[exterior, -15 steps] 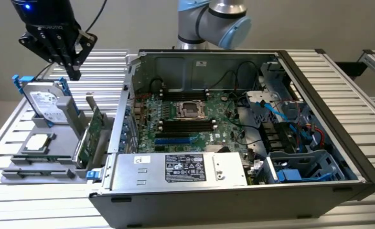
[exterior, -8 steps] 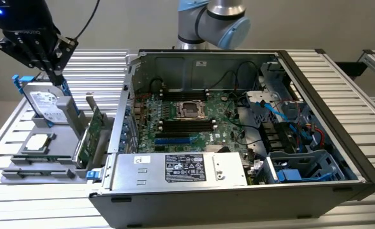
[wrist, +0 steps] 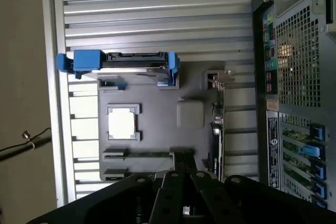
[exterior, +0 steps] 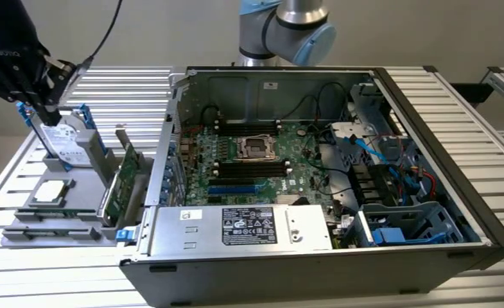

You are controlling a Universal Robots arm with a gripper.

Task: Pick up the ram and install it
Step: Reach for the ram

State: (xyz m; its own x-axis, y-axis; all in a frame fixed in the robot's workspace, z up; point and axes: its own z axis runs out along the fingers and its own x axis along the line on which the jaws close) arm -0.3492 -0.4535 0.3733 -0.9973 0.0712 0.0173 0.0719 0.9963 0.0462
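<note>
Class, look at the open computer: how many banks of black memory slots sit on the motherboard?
2. The far bank lies beyond the processor socket, toward the case's back wall. The near bank lies between that socket and the power supply. Cables might hide others.

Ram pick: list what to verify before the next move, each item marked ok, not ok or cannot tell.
1. The ram sits in place on the grey tray: ok.
2. The gripper is open for the pick: not ok, it is shut and holds nothing.
3. The gripper is clear of the ram, above the tray: ok.
4. The gripper is lined up over the ram: cannot tell.
5. The computer case is open on top: ok.
6. The memory slots are free of sticks: ok, they look empty.
</note>
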